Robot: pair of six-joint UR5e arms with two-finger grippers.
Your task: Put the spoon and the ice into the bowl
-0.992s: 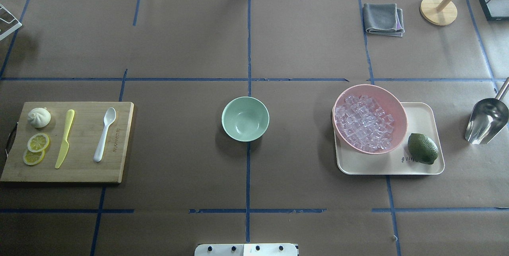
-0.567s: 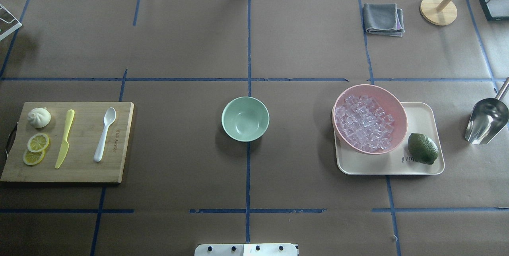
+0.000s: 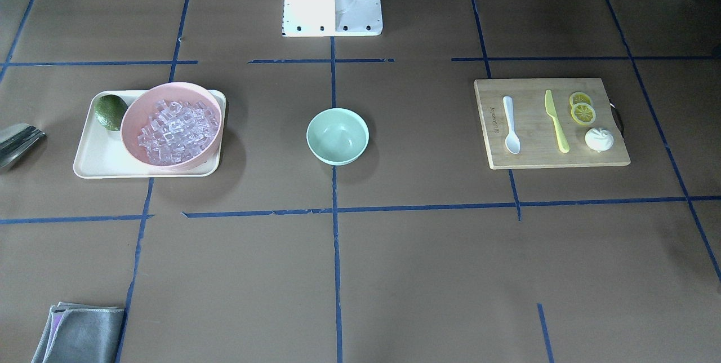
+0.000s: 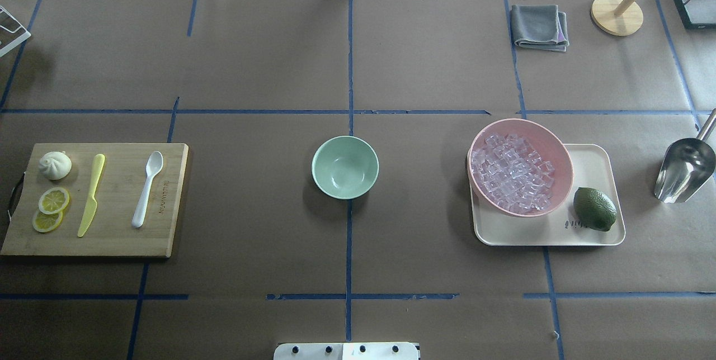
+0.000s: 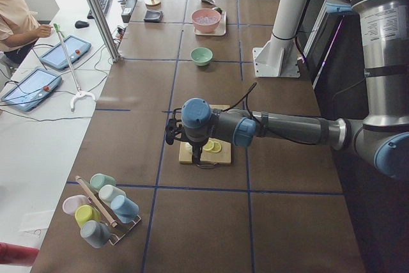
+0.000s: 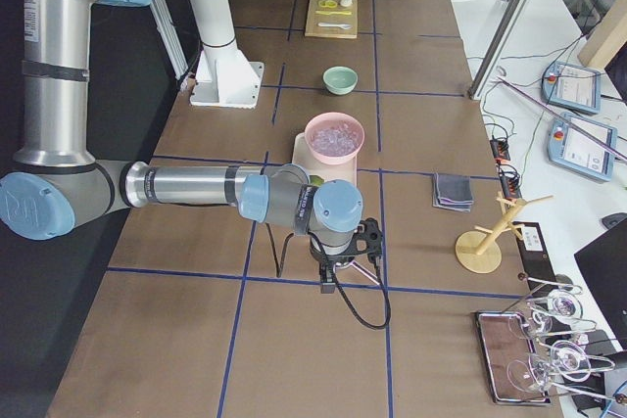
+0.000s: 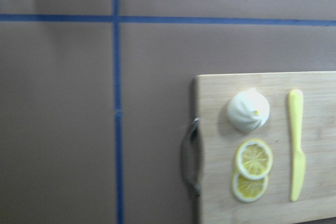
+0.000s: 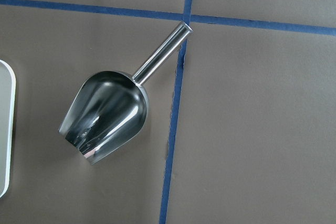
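The white spoon (image 4: 147, 188) lies on the wooden cutting board (image 4: 168, 220) at the table's left, but at the right in the front view (image 3: 510, 124). The mint-green bowl (image 4: 345, 167) stands empty at the centre. The ice (image 4: 512, 173) fills the pink bowl (image 4: 563, 160) on the right. My left gripper (image 5: 171, 133) hovers over the board's outer end. My right gripper (image 6: 367, 242) hovers past the tray, over a metal scoop (image 8: 107, 116). I cannot tell whether either is open or shut. The spoon is outside the left wrist view.
The board also holds a yellow-green knife (image 4: 91, 194), lemon slices (image 4: 53, 200) and a white bun (image 4: 55, 165). The pink bowl and a lime (image 4: 594, 208) sit on a cream tray (image 4: 593, 161). A grey cloth (image 4: 540, 26) and wooden stand (image 4: 616, 13) are far right.
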